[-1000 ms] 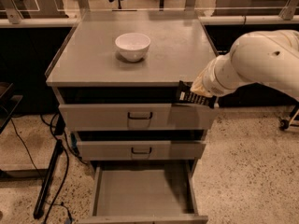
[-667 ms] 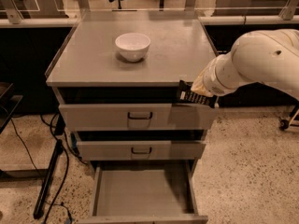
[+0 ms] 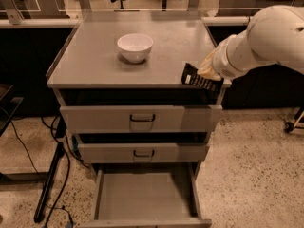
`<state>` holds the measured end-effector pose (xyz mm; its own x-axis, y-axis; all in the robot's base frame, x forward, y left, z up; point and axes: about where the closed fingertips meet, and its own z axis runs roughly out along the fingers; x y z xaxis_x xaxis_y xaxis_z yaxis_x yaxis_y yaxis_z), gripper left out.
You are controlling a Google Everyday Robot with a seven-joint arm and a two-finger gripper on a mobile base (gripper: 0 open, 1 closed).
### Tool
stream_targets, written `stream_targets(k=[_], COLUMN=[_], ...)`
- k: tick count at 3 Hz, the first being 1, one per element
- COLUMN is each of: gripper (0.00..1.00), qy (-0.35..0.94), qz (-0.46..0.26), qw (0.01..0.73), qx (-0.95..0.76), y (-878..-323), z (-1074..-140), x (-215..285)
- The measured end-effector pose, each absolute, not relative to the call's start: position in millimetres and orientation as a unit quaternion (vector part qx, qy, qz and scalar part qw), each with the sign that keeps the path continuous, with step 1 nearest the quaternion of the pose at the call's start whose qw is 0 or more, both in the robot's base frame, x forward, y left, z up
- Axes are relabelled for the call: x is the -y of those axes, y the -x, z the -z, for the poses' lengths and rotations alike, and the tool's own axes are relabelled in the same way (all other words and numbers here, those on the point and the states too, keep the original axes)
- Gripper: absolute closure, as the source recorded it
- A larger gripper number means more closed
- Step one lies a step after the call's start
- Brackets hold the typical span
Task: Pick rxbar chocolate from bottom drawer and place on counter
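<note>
Chocolate bar [image 3: 201, 82] – black wrapper, pale lettering, tilted; held at the front right corner of the bench [image 3: 95, 65], overlapping its front edge. Whether it touched the top could not be told.

Gripper [image 3: 207, 74] – at that same corner, just above the bar, fingers closed on the bar's upper edge; white arm [image 3: 270, 37] reached in from the right.

Bottom drawer [image 3: 142, 196] – pulled fully out, grey tray showing.

Top drawer [image 3: 142, 118] and middle drawer [image 3: 142, 153] – each slightly ajar.

White bowl [image 3: 135, 47] – upright on the bench, well apart from the bar.
</note>
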<state>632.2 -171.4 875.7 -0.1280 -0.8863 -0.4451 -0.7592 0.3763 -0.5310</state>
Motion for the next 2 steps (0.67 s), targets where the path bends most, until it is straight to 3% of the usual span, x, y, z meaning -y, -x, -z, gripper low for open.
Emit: stream_targets(k=[2], gripper=[1.00], qy=[0.556], qz=[0.105], qw=[0.388], qx=[-0.727], y=[-652.9], z=[-918.9], x=[172.4])
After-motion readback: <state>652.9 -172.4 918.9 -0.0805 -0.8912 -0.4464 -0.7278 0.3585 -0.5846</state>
